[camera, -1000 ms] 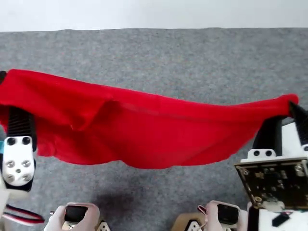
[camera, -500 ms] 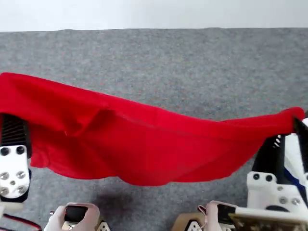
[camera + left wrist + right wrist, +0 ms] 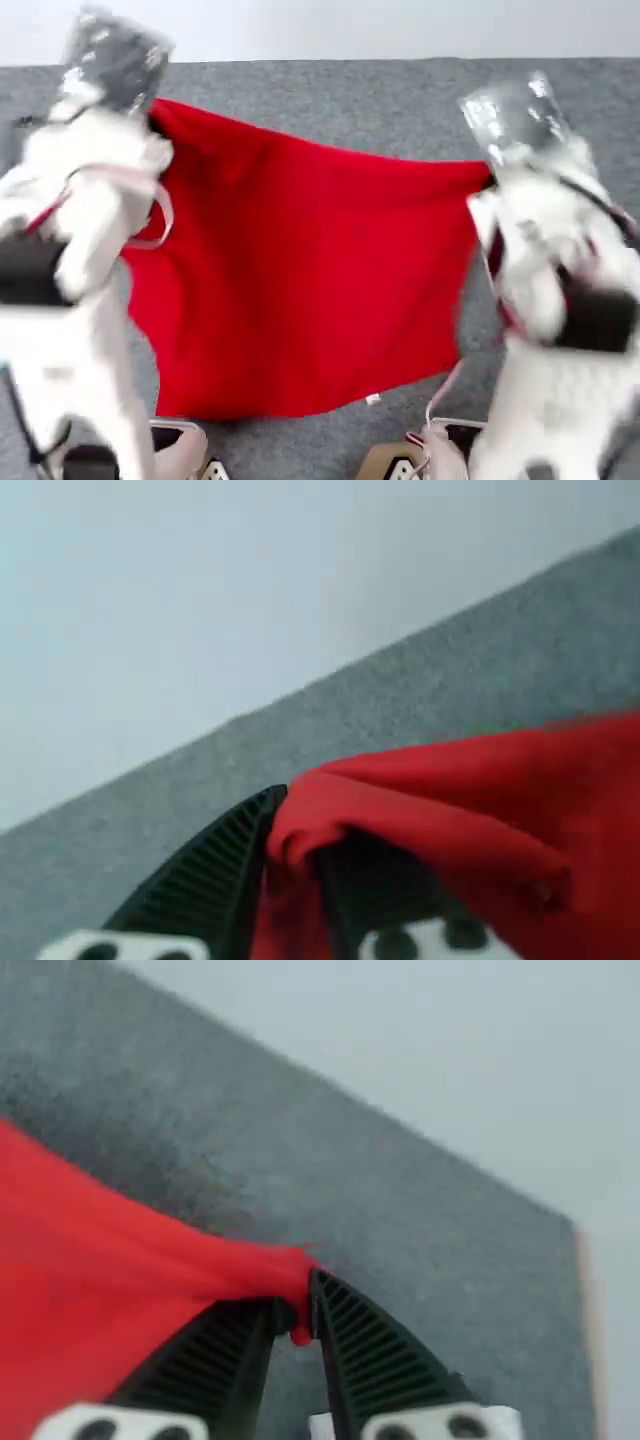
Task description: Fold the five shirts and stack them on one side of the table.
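Gripping one upper corner of the red shirt (image 3: 310, 290), the left gripper (image 3: 300, 825) has its jaws clamped on bunched cloth near the left edge of the table (image 3: 330, 110). Shirt spreads wide between both arms across the table's middle, hem toward the near edge; contact with the surface unclear. Right gripper (image 3: 303, 1312) pinches the opposite corner, jaws closed on cloth, near the right edge.
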Controlling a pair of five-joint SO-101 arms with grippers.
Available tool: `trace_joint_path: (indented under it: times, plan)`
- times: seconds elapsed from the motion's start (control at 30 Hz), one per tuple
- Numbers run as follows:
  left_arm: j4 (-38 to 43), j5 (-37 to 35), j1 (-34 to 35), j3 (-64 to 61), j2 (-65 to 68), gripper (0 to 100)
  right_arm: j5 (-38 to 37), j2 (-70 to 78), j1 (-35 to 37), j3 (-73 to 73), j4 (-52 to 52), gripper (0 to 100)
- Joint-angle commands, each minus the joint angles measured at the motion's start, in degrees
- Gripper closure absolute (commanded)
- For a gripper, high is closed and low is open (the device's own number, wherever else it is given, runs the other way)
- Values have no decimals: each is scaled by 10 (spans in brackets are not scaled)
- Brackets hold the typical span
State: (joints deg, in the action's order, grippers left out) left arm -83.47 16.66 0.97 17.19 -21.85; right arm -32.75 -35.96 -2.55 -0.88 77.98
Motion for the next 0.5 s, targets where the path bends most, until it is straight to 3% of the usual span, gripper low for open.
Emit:
trace_joint_path:
  times: [0.0,0.17,0.47]
  plan:
    - [127,-1,3,-77,47,998,4,41,12,99,-163,987]
    - [274,-1,4,-129,139,998,3,127,9,183,-342,987]
    - [436,-3,23,-129,251,998,3,250,11,183,-538,988]
